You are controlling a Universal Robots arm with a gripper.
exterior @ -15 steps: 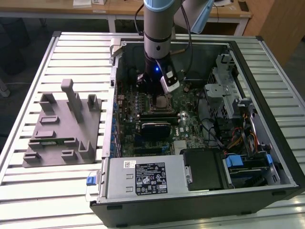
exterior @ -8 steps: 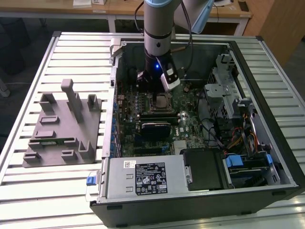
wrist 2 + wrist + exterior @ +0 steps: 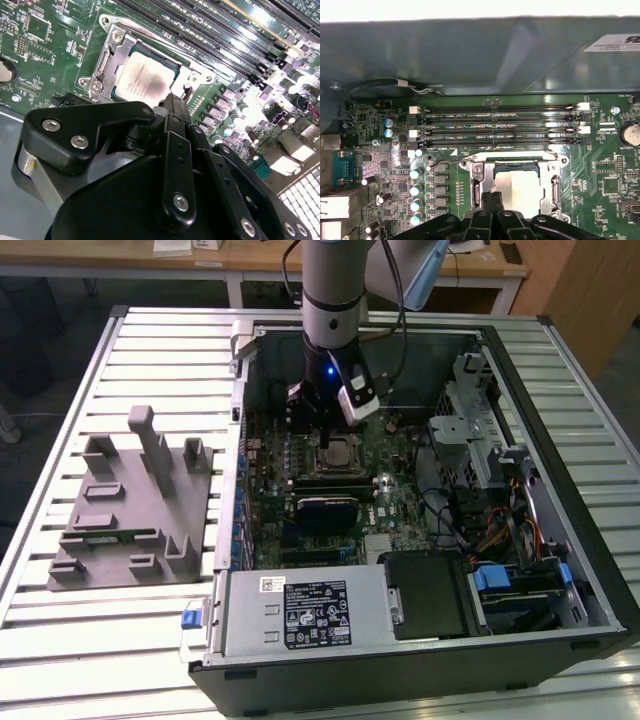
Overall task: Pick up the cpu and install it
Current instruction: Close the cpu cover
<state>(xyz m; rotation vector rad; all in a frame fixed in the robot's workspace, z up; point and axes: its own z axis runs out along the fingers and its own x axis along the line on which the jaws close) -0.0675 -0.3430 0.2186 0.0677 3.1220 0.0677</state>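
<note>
**Silver chip seated in the socket, pincer closed above it**

Aluminium slats make up the worktop (image 3: 60, 380). It carries the open computer case (image 3: 400, 680), and the socket (image 3: 515, 159) lies deep inside that case. The arm (image 3: 335, 290) reaches straight down into the case and ends right over the socket.

The grey holder block (image 3: 120, 510) sits outside the case, well apart from the socket toward the exterior view's left. Nothing silver shows among its posts.

The green board (image 3: 610, 185) spreads out all around the socket. A row of long memory slots (image 3: 495, 125) runs just beside it.

The pincer (image 3: 492, 196) hangs over one edge of the socket. Its two fingers are pressed together and grasp nothing. In the second wrist view the tip sits close above the chip's near edge, but I cannot tell whether it touches.

The cpu (image 3: 520, 182) lies flat inside the socket's metal frame. Its pale top faces up and its sides run square with the frame in both wrist views.

I judge the picking up and the placing to be done, because the chip is out of the pincer and in its seat. I cannot tell whether the frame and its thin wire lever (image 3: 442, 161), beside the socket, are latched down. That clamping may be what is left.
</note>
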